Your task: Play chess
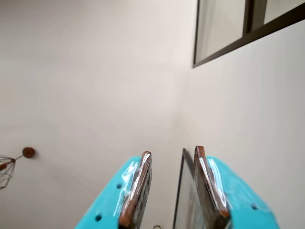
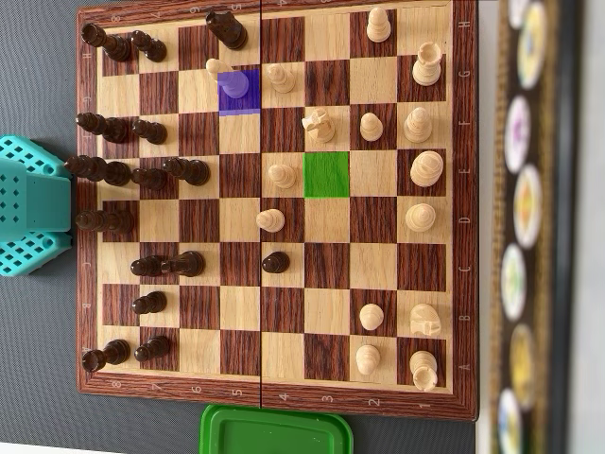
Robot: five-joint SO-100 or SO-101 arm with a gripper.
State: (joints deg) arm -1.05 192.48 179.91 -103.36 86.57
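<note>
The wooden chessboard fills the overhead view. Dark pieces such as stand mostly on its left half, light pieces such as mostly on its right. A purple-marked square near the top holds a pawn. A green-marked square near the middle is bare. The teal arm sits off the board's left edge. In the wrist view my gripper points up at a bare wall. Its teal jaws stand apart with nothing between them.
A green plastic lid lies just below the board. A blurred dark strip with round coloured discs runs along the right. The wrist view shows a window frame, a wire lamp and a wooden knob.
</note>
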